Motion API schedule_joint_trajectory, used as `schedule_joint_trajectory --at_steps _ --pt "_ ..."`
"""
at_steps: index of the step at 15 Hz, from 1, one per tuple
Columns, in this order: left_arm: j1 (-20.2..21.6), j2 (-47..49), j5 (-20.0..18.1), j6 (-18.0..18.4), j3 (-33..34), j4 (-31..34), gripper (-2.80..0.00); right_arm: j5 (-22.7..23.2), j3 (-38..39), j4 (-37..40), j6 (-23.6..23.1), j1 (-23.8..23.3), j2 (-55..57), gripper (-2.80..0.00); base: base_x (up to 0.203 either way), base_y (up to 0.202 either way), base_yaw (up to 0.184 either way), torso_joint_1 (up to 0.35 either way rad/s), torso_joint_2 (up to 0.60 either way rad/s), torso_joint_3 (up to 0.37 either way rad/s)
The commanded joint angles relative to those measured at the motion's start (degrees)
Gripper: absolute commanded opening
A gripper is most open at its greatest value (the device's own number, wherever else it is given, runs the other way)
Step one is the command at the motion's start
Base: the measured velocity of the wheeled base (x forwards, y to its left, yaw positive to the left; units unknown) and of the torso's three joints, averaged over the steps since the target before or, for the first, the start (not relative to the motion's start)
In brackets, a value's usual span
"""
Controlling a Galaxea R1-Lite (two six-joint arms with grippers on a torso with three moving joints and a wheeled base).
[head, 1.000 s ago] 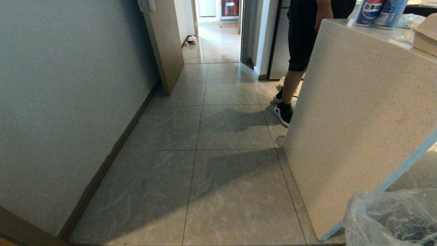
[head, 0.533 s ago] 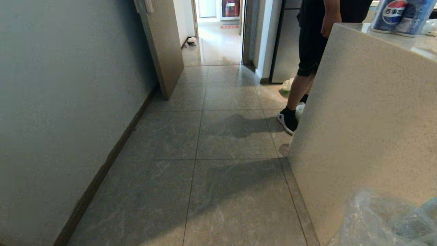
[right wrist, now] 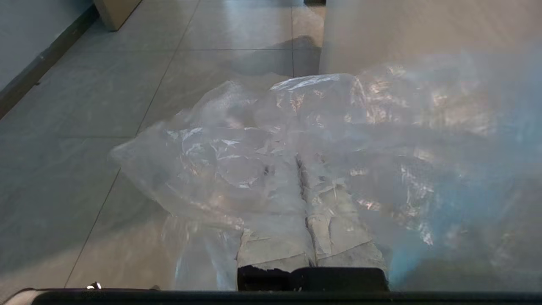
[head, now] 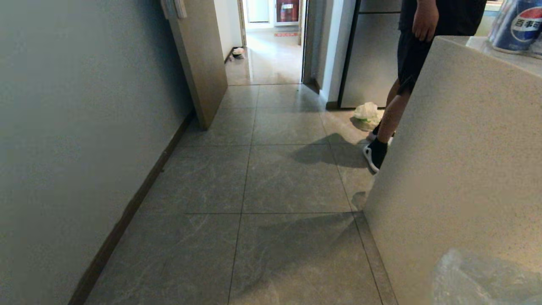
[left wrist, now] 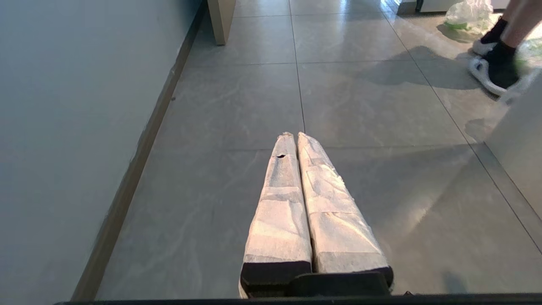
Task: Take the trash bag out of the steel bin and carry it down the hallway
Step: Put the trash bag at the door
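Note:
The trash bag (right wrist: 228, 161), thin clear crinkled plastic, drapes over and around my right gripper (right wrist: 299, 160), whose fingers are shut on it. A blurred corner of the bag (head: 474, 279) shows at the lower right of the head view. My left gripper (left wrist: 295, 135) is shut and empty, its taped fingers pressed together above the grey tiles of the hallway (head: 275, 178). The steel bin is out of view.
A speckled white counter panel (head: 457, 161) stands close on the right, with blue cans (head: 518, 23) on top. A person's leg (head: 391, 114) is beside it, near a white-and-green bag (head: 367, 114). On the left are a grey wall (head: 76, 127) and a beige door (head: 199, 59).
The head view has advanced along the floor. The person has stepped further behind the counter, uncovering the white-and-green bag. The trash bag sits lower in the view.

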Motion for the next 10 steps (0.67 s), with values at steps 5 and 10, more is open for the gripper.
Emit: schedule_joint_trajectory --at_steps 5,10 --pt "0.01 0.00 0.01 -0.02 0.00 0.04 -2.80 0.02 0.09 -0.01 -0.04 0.00 0.00 -2.80 0.190 0.000 0.001 0.001 0.00 0.000" --pt "0.01 0.00 0.01 -0.02 0.00 -0.05 -2.80 0.02 0.09 -0.01 -0.01 0.00 0.09 -2.80 0.192 0.000 0.001 0.004 0.00 0.004"
